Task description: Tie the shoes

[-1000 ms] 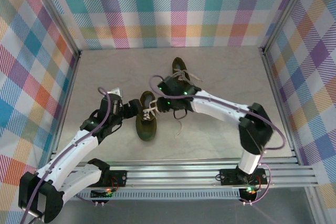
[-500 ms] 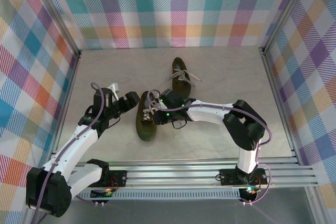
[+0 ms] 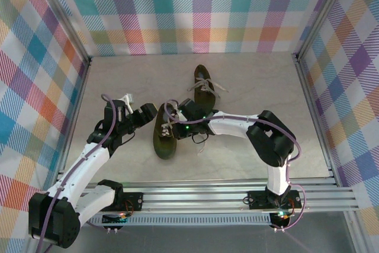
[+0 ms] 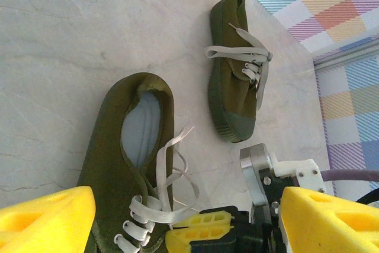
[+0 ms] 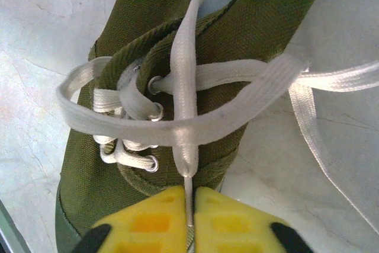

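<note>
The near shoe [image 3: 164, 137] lies between my grippers, laces crossed but no bow yet. My right gripper [image 5: 190, 198] is pinched shut on one lace [image 5: 185, 81] at its tongue. My left gripper [image 3: 144, 115] gapes empty beside its heel. Beyond it, the far shoe [image 3: 204, 84] looks untied too.

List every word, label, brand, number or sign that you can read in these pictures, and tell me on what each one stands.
None can be read.
Near shoe and far shoe: plain olive cloth, no brand or size mark visible.
Lace: plain white.
Yellow pads: no print.
Walls: plaid pattern, no writing.
Table: no label.
</note>
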You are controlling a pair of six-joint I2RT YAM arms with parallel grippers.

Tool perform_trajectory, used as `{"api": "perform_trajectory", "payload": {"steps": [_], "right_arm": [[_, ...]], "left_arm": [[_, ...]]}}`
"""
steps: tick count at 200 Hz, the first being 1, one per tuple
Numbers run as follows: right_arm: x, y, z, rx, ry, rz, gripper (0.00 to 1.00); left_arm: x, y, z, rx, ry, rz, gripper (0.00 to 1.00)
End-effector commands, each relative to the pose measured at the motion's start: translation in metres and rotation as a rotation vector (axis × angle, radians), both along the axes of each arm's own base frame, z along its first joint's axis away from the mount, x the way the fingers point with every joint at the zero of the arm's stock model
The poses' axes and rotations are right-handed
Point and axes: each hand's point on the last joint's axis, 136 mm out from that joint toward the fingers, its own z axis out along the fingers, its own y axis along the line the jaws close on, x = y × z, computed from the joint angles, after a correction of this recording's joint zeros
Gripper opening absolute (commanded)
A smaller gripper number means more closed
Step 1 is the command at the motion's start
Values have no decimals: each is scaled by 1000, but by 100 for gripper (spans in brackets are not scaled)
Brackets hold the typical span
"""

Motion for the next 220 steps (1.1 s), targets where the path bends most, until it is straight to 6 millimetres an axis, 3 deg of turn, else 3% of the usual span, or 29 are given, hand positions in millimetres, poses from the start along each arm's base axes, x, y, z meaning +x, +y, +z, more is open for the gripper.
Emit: {"api": "perform_trajectory", "payload": {"steps": [1, 48, 96, 157, 191, 220], "right_arm": [[6, -2, 23, 32, -60, 1, 3], [-6, -15, 52, 56, -106, 23, 1], [-17, -22, 63, 59, -86, 47, 0], [-26, -42, 159, 173, -253, 40, 0], [-25, -49, 187, 171, -292, 31, 0], [-24, -50, 204, 187, -314, 20, 0]], "left_arm": [[-3, 4, 8, 22, -34, -14, 82], [-7, -2, 16, 34, -76, -57, 85], [-8, -21, 16, 36, -101, -143, 88], [-24, -48, 29, 178, -360, -268, 95], [-36, -85, 29, 237, -455, -442, 94], [-38, -96, 27, 264, -467, -492, 94]]}}
